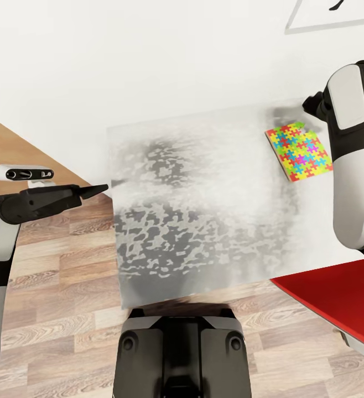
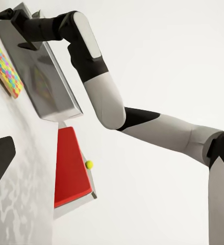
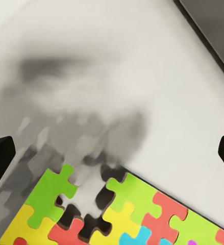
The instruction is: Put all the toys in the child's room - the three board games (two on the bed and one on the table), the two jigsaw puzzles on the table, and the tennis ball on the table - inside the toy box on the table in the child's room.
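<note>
White tabletop (image 1: 204,221), mottled grey, carries a jigsaw puzzle (image 1: 299,151) near my right arm. My right gripper (image 3: 112,153) hovers spread above it; my left gripper (image 1: 91,191) is spread open.

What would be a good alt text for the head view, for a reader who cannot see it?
A colourful jigsaw puzzle lies on the white table, near the robot's raised right arm. The left gripper points at the table's edge from over the wooden floor, and a red surface shows beside the table.
</note>
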Robot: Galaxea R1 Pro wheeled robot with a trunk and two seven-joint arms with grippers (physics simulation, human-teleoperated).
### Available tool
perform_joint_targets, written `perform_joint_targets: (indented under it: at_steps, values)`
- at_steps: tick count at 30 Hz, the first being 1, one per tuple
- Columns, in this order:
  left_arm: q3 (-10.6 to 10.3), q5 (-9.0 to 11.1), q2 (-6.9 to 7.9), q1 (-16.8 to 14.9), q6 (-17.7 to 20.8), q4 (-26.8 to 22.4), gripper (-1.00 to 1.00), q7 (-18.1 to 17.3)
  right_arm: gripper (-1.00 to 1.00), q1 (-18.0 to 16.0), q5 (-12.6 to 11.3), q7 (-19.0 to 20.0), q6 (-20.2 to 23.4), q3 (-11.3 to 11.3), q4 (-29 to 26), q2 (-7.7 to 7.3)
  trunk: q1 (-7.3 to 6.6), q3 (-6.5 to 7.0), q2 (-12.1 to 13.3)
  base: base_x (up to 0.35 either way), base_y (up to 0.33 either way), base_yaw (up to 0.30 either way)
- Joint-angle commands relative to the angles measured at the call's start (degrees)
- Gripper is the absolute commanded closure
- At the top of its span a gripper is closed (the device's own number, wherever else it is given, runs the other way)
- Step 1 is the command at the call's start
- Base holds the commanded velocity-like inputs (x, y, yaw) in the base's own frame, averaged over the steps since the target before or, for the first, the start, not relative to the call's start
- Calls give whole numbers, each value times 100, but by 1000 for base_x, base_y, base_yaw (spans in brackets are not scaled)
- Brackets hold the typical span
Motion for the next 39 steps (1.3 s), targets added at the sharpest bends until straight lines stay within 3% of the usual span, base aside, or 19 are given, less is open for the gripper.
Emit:
perform_joint_targets:
  at_steps: [1, 26, 39]
  values:
    - [-2, 0, 1, 0, 61, -1, -100, -19, -100, -3, -42, -47, 32, 27, 0, -6, 3, -6, -9, 0, 2, 0]
    - [-4, -133, -12, 7, 61, 4, -100, -19, -100, 55, -26, -42, 14, 10, 258, -17, 3, -6, -9, 0, 11, 0]
    - [5, -134, -4, 7, 61, 5, -100, -26, -100, 57, -51, -27, -291, 12, 571, -19, 3, -6, -9, 0, 4, 0]
